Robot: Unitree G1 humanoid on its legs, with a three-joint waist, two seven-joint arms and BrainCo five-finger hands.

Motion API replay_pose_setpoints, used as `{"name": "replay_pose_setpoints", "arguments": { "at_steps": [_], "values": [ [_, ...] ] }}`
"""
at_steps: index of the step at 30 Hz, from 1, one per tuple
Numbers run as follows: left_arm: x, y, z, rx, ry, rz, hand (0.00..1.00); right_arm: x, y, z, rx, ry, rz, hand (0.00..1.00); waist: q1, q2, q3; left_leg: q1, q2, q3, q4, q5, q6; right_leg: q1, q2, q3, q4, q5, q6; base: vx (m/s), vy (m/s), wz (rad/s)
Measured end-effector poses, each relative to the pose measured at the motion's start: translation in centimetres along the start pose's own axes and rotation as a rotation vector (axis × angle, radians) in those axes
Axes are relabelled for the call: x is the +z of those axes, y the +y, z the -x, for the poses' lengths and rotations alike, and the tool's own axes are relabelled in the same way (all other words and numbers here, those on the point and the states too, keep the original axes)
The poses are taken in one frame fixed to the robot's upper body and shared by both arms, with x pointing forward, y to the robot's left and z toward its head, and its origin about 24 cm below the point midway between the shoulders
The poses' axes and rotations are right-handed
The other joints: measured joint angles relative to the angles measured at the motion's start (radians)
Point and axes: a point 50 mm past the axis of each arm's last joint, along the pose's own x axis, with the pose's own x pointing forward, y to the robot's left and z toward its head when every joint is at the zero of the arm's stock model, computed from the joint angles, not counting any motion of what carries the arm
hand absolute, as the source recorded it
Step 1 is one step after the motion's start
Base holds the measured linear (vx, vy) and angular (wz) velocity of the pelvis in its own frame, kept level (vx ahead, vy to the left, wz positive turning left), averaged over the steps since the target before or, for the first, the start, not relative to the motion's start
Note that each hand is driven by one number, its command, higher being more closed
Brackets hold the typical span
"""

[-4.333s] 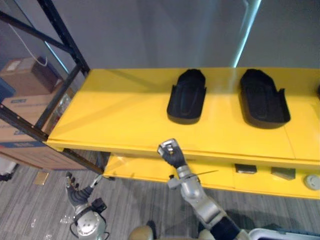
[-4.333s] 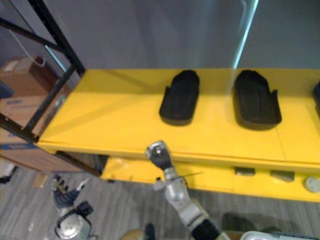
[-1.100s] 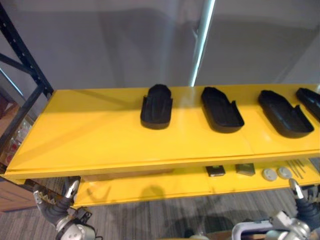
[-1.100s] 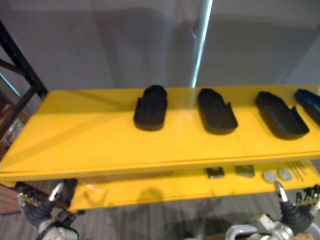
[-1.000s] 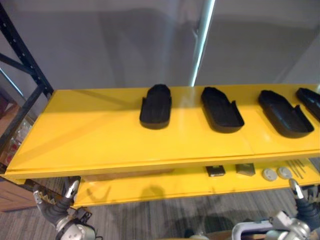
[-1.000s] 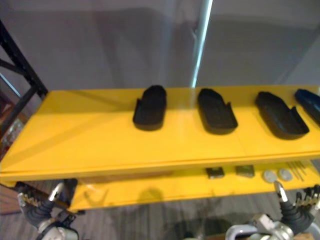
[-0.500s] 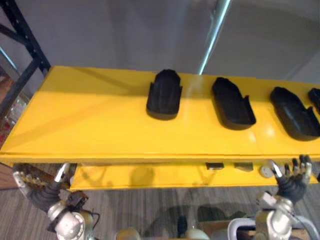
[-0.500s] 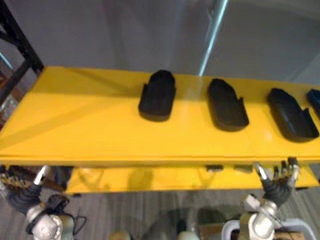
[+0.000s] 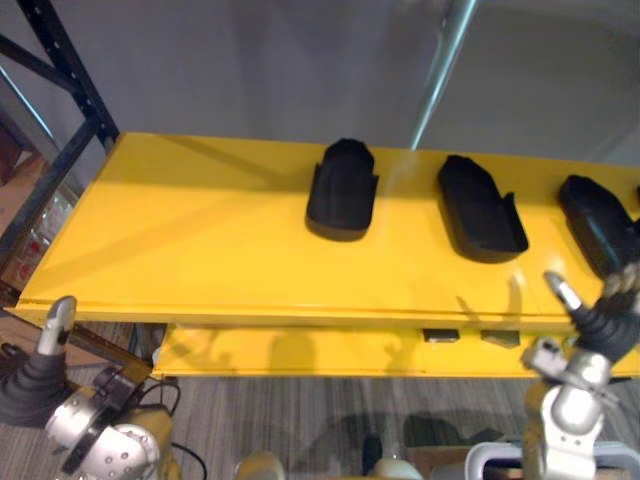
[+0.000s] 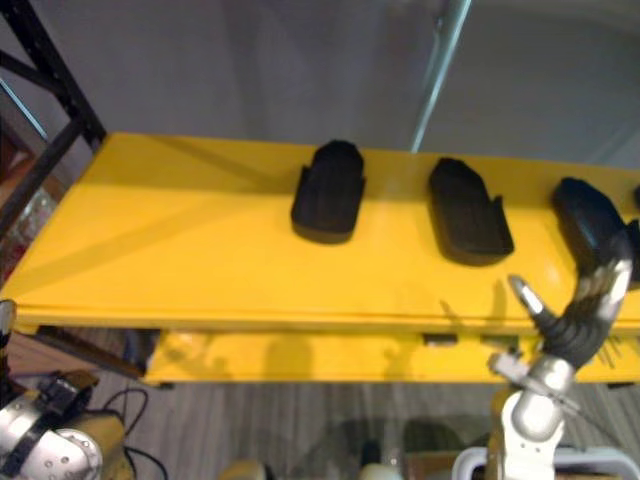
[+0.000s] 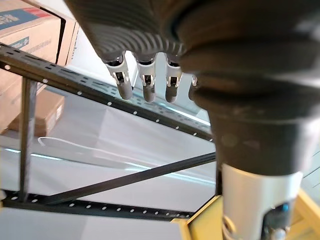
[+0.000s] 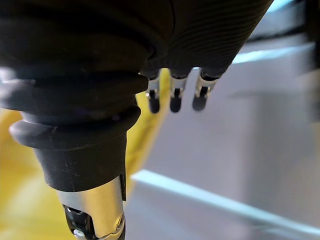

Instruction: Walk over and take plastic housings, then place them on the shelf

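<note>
Yellow shelf (image 9: 200,250), right hand (image 9: 608,318) raised by its edge, left hand (image 9: 35,380) low, both with fingers relaxed.

Blue print on the cardboard box (image 11: 36,39) is too small to read.

Three black housings (image 9: 340,190) (image 9: 480,207) (image 9: 592,222); two yellow shelf tiers (image 9: 200,240) (image 9: 300,355); two small dark blocks (image 9: 440,336) (image 9: 500,339)

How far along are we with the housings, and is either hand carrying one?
Done: the left housing, middle housing and right housing already lie on the yellow shelf. In hand: nothing. The right hand is open, raised at the shelf's front edge near the right housing. The left hand is open, low by the shelf's left end. Left: presumably grasping a housing already on the shelf.
</note>
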Motion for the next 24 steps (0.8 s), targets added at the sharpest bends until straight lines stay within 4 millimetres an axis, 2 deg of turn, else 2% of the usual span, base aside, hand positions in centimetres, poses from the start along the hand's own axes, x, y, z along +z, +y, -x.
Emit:
{"name": "replay_pose_setpoints", "arguments": {
  "at_steps": [4,5,6,7,9,13,14,17,19,24],
  "values": [
    [-0.6,-1.3,0.4,-0.145,0.040,-0.001,0.00,1.2,4.6,-1.8,0.284,-0.110,0.001,0.00,0.017,-0.008,-0.007,-0.014,-0.008,-0.042,-0.001,0.008,0.002,0.021,-0.004,-0.046,-0.014,0.001,0.000,0.00,-0.018,0.30],
    [-0.7,-1.6,0.4,-0.193,0.040,-0.003,0.00,1.5,6.6,-2.2,0.416,-0.139,0.001,0.00,0.032,-0.018,-0.010,-0.019,-0.010,-0.054,-0.003,0.015,0.001,0.023,-0.003,-0.057,-0.017,0.003,-0.001,0.01,-0.022,0.28],
    [-0.8,-1.7,0.4,-0.201,0.038,-0.010,0.00,1.6,7.0,-2.3,0.443,-0.146,0.006,0.00,0.037,-0.019,-0.011,-0.019,-0.010,-0.055,-0.004,0.016,0.001,0.023,-0.003,-0.058,-0.017,0.003,-0.001,0.02,-0.036,0.22],
    [-1.2,-1.7,0.5,-0.231,0.031,-0.049,0.00,1.7,8.2,-2.6,0.531,-0.162,0.015,0.00,0.054,-0.022,-0.012,-0.016,-0.010,-0.062,-0.007,0.017,0.000,0.030,-0.002,-0.069,-0.018,0.003,-0.001,0.02,-0.027,0.27],
    [-1.6,-1.8,0.5,-0.246,0.045,-0.057,0.00,1.3,9.4,-2.7,0.639,-0.140,0.032,0.00,0.070,-0.031,-0.018,-0.015,-0.016,-0.089,-0.021,0.026,0.001,0.042,-0.005,-0.096,-0.018,0.003,-0.002,0.02,-0.020,0.38],
    [-2.4,-1.7,0.4,-0.309,0.060,-0.098,0.00,-1.4,12.7,-1.6,0.901,-0.012,0.106,0.00,0.114,-0.058,-0.036,-0.014,-0.020,-0.113,-0.031,0.033,0.001,0.054,-0.005,-0.121,-0.018,0.004,-0.003,0.01,0.005,0.19],
    [-2.7,-1.8,0.4,-0.332,0.065,-0.107,0.00,-2.5,13.2,-1.0,0.964,0.024,0.175,0.00,0.124,-0.062,-0.038,-0.014,-0.022,-0.124,-0.031,0.033,0.001,0.062,-0.006,-0.136,-0.018,0.004,-0.003,0.00,0.010,0.22],
    [-2.9,-1.9,0.6,-0.363,0.077,-0.115,0.00,-4.2,13.5,0.0,1.059,0.072,0.301,0.00,0.131,-0.071,-0.037,-0.014,-0.034,-0.144,-0.040,0.042,0.007,0.068,-0.016,-0.158,-0.015,0.004,-0.003,-0.01,0.024,0.24],
    [-3.2,-1.8,0.8,-0.367,0.090,-0.123,0.00,-5.2,13.5,-0.1,1.108,0.094,0.385,0.00,0.142,-0.071,-0.036,-0.016,-0.039,-0.145,-0.040,0.044,0.010,0.068,-0.025,-0.159,-0.015,0.005,-0.003,-0.04,0.034,0.03],
    [-3.6,-1.9,0.9,-0.388,0.106,-0.132,0.00,-6.4,13.4,-0.6,1.129,0.131,0.466,0.00,0.153,-0.072,-0.036,-0.018,-0.042,-0.146,-0.041,0.045,0.011,0.068,-0.028,-0.160,-0.013,0.005,-0.002,-0.04,0.014,0.00]
  ]
}}
